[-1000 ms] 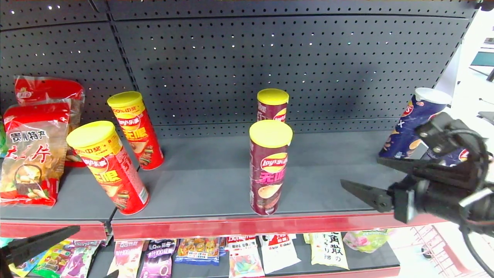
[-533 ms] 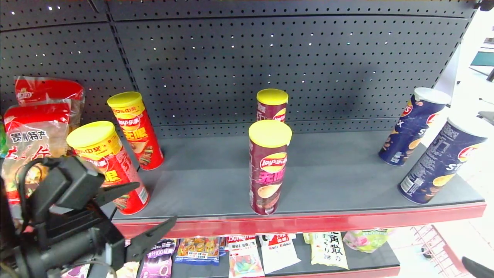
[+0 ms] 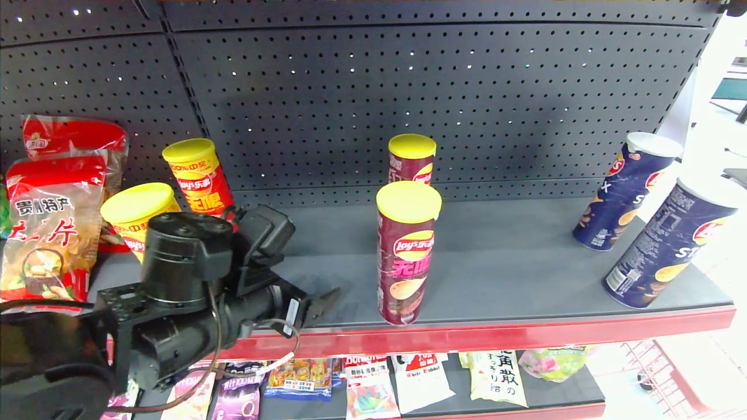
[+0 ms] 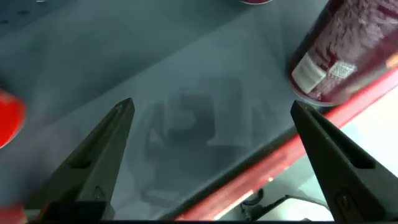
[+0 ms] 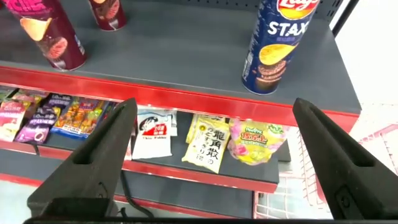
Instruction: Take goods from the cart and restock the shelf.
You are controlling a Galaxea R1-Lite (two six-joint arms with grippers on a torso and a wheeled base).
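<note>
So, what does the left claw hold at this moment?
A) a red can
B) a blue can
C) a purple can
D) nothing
D: the left claw is open over the bare grey shelf, and the purple can stands off to one side of it, not between its fingers.

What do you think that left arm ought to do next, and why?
Probably move the left gripper on to the right to grip or adjust the front maroon can. It is open and empty above bare shelf, and the maroon can stands close beside it, so that can seems the likeliest one to handle next.
</note>
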